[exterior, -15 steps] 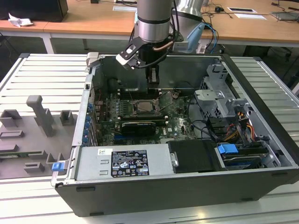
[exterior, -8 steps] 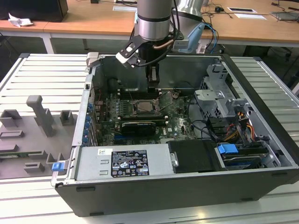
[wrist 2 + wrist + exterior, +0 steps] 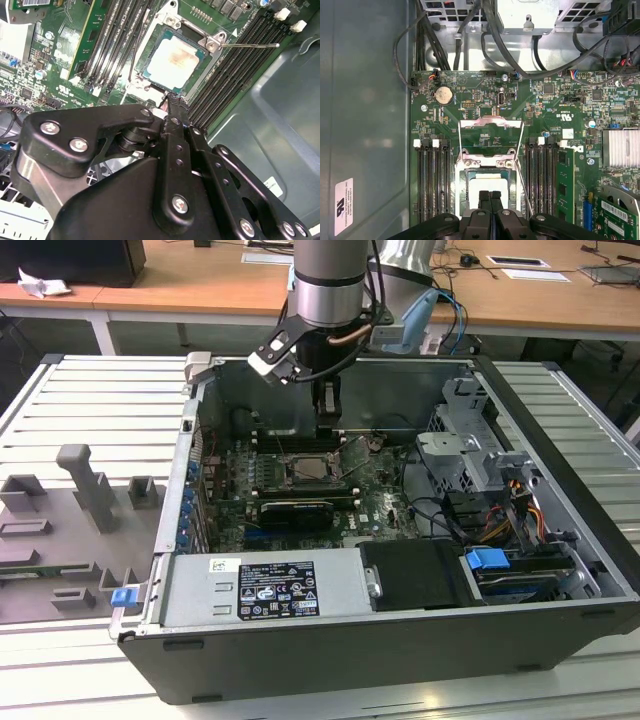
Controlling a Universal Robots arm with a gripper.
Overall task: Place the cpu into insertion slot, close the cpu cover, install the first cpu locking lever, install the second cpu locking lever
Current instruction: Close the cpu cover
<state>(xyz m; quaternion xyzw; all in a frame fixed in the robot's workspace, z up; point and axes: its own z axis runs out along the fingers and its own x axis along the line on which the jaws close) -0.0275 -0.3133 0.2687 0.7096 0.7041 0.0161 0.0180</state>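
One slatted table (image 3: pixel 100 410), desks (image 3: pixel 200 285) behind

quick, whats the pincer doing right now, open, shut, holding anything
pincer: shut, fingertips pressed together with nothing seen between them, tips at the edge of the chip.

The motherboard (image 3: pixel 485 100) is green with black memory slots (image 3: pixel 430 185) and a silver coin cell (image 3: pixel 443 94). The cpu (image 3: pixel 175 62) shows a pale silvery-beige face with a tan smudge, the cpu cover (image 3: pixel 491 121) is silvery, the fingers (image 3: pixel 484 201) black. The computer case (image 3: pixel 300 660) is dark grey with a blue tab (image 3: pixel 487 561), on a ribbed pale grey tabletop (image 3: pixel 90 410).
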